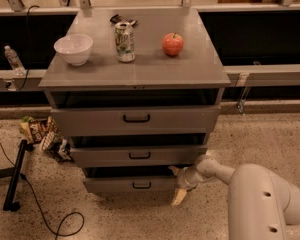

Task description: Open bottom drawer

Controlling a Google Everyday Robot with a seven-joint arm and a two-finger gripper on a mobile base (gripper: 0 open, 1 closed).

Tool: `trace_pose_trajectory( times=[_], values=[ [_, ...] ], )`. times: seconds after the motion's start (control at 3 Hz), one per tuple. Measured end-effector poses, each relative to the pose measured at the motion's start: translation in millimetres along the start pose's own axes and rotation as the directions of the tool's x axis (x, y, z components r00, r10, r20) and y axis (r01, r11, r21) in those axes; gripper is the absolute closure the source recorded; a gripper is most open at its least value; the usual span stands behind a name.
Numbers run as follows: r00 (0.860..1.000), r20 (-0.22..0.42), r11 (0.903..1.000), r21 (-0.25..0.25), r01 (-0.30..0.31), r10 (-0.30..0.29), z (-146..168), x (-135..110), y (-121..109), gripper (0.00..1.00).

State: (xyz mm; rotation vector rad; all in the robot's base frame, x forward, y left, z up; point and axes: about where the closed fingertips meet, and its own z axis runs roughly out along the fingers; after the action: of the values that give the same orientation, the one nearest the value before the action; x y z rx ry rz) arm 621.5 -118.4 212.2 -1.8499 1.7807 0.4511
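Note:
The bottom drawer [127, 184] is the narrowest grey front of three, low on the cabinet, with a small black bar handle [141, 185]. It stands pulled out a little, with a dark gap above it. My gripper [178, 184] is at the drawer's right end, near the floor. One pale finger [179, 196] points down beside the front's right corner. My white arm [250, 189] comes in from the lower right.
The cabinet top [140, 74] holds a white bowl [73, 49], a can [124, 41] and a red apple [173, 44]. The top drawer [135, 118] and middle drawer [137, 154] also stand slightly out. Snack bags [40, 131], a black stand leg [15, 174] and a cable [60, 219] lie on the left floor.

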Motion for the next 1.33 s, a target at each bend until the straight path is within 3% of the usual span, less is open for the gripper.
trace_pose_trajectory(
  times=[0.33,0.67,1.0,1.33],
  values=[
    [0.999,-0.003,0.9989,-0.013,-0.046,0.046,12.2,11.9,-1.0,0.15],
    [0.996,-0.016,0.9961,-0.028,-0.084,0.084,12.2,24.1,7.5,0.39],
    [0.992,-0.049,0.9920,-0.049,-0.117,0.115,-6.7,36.0,24.7,0.62],
    [0.992,-0.053,0.9914,-0.054,-0.119,0.116,-8.8,36.5,27.8,0.85]
  ],
)
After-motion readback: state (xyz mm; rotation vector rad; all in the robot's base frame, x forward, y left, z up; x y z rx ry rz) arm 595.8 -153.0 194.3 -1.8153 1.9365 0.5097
